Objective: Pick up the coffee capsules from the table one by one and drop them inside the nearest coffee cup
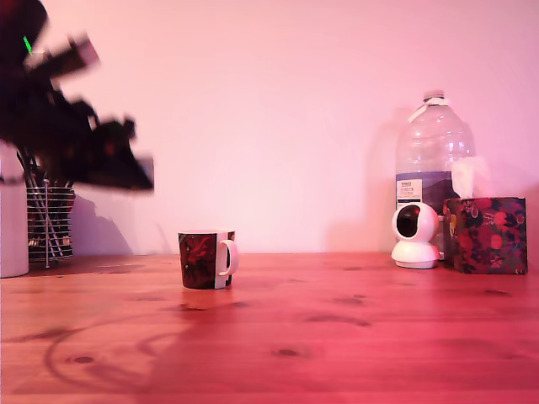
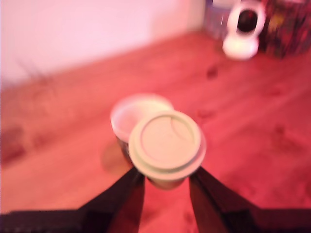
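Hanging high at the exterior view's left, the gripper [image 1: 126, 172] is a dark motion-blurred mass, up and to that view's left of the coffee cup [image 1: 206, 259], which stands upright on the table [image 1: 337, 337] well below it, handle turned to the view's right. From this side the jaws cannot be read. No loose capsules show on the planks here. Behind the arm, at the table's far left edge, stand a wire holder of utensils [image 1: 46, 223] and a white container [image 1: 13, 210]; towards the far right corner sit a white camera [image 1: 415, 234], a water bottle [image 1: 434, 160] and a floral tissue box [image 1: 486, 234], all well apart from the cup.

Seen from the wrist, the two dark fingers [image 2: 124, 199] are closed partway on a coffee capsule [image 2: 166, 144], its flat rimmed face turned up at the lens. The cup's white mouth [image 2: 133, 114] shows below and partly behind the capsule, but the pod is still well to the exterior view's left of the cup, not over the opening. I judge a shift of about a cup's width towards the cup's centre is wanted before release; nothing stands between.
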Controlling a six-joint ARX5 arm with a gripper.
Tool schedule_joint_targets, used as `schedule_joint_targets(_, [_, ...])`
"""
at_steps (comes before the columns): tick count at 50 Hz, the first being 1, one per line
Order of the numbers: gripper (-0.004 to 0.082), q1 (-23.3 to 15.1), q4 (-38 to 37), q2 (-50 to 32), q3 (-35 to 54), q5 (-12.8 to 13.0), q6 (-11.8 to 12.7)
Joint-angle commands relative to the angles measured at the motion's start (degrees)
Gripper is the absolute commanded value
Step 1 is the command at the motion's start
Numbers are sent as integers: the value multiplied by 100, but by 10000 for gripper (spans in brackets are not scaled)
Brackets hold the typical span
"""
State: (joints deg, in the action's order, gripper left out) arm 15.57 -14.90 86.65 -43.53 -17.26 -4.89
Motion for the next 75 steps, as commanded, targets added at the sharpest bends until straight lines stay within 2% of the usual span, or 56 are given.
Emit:
schedule_joint_targets(1, [200,-9,-28,201,-291,-35,15])
schedule_joint_targets(19, [200,-9,654,1062,-1309,-50,-7])
schedule_joint_targets(31, [200,-9,992,1403,-1917,-184,-7])
schedule_joint_targets(52, [201,-2,1781,2035,-3062,-205,-13])
schedule_joint_targets(64, [200,66,2308,2575,-3860,-262,-142])
schedule_joint_targets(75, [201,195,2677,2981,-4369,-256,-162])
